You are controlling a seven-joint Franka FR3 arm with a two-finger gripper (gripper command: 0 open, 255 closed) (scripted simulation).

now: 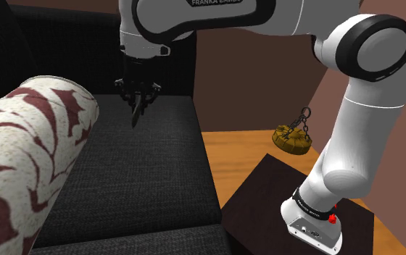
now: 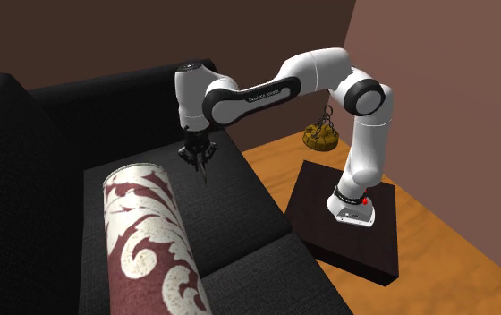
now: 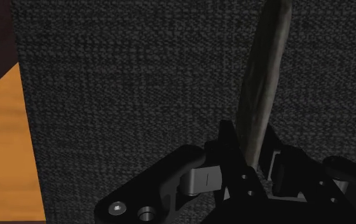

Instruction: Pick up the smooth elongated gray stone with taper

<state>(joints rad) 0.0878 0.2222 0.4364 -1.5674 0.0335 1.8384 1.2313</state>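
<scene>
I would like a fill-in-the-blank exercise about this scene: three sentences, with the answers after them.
1. The end effector is ____ on the tapered gray stone.
2. The stone points ____, toward the seat of the black sofa.
3. The round bolster lying on the sofa has a white and dark ____ pattern.
Missing words: shut; down; red.
</scene>
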